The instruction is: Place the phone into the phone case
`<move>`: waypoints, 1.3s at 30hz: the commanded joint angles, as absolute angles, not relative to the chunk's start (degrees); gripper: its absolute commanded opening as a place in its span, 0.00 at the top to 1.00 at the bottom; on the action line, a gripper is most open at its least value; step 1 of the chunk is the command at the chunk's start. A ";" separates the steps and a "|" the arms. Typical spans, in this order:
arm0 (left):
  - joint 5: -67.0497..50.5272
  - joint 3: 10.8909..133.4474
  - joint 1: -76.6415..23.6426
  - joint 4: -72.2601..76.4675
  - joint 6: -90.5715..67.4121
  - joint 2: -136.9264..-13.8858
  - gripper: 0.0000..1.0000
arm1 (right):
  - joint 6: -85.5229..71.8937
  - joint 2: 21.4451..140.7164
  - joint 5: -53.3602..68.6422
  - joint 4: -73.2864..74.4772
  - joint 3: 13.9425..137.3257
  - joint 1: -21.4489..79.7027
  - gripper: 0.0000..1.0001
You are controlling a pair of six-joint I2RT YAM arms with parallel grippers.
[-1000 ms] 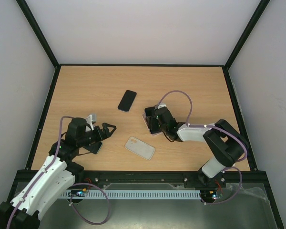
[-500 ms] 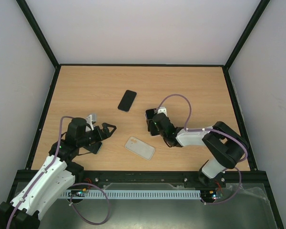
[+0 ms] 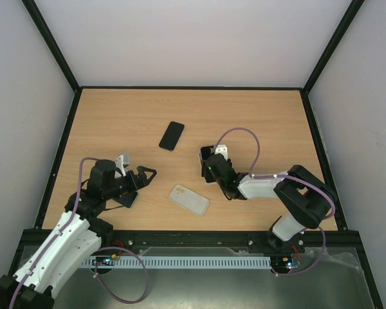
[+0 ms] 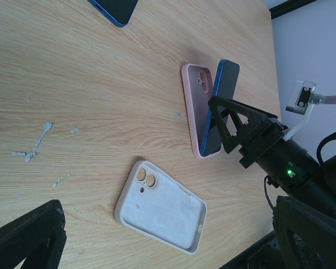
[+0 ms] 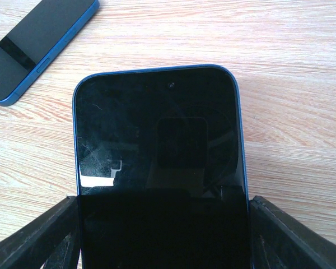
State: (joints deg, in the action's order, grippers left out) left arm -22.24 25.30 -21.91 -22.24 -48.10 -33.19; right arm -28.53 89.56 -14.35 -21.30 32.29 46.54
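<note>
1. Phone (image 5: 159,145), blue-edged with a dark screen, sits clamped between the right jaws by its two long edges, near the middle; the right wrist view shows a black finger (image 5: 42,238) pressed to each side.
2. From the left wrist view, this phone (image 4: 224,89) is tilted over the pink case (image 4: 193,101), which lies flat on the desk (image 3: 257,122) with its open side up. One long edge is raised, and the other seems to meet the case near its end. Whether it is seated there cannot be told.
3. The right arm (image 3: 260,183) reaches low across the desk towards the middle.
4. The left jaws are spread wide apart and hold nothing. They hover over the desk's left side, well apart from the phone.
5. A pale case (image 3: 188,199) lies open side up between the two arms, nearer the front edge.
6. A second phone (image 3: 172,135) lies flat, screen up, farther back on the desk, apart from both arms.
</note>
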 commanded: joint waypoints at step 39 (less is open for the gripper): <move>-21.80 25.31 -22.44 -22.66 -49.78 -34.63 0.02 | -39.13 87.12 -1.22 -7.99 35.13 44.34 0.14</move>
